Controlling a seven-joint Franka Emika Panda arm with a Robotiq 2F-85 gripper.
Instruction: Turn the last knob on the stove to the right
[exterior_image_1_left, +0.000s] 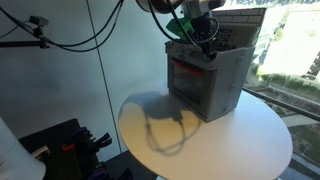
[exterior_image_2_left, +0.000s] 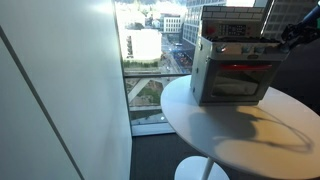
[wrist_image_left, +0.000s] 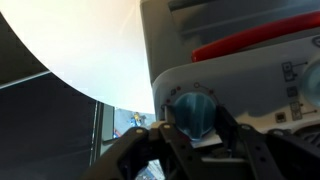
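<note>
The small grey toy stove (exterior_image_1_left: 205, 82) with a red-trimmed door stands on the round white table (exterior_image_1_left: 200, 145). It shows in both exterior views (exterior_image_2_left: 232, 72) and fills the top right of the wrist view (wrist_image_left: 235, 45). My gripper (exterior_image_1_left: 205, 45) is at the end of the stove's knob row (exterior_image_2_left: 290, 35). In the wrist view a round blue-grey knob (wrist_image_left: 192, 108) at the corner of the control panel sits between my two fingers (wrist_image_left: 192, 120). The fingers press against its two sides. Another knob shows at the right edge of the wrist view.
The stove sits near the table's far edge, by a tall window with a city view (exterior_image_2_left: 150, 45). Black cables and camera gear (exterior_image_1_left: 40, 30) hang beside a white wall. The table top (exterior_image_2_left: 240, 140) lies in front of the stove.
</note>
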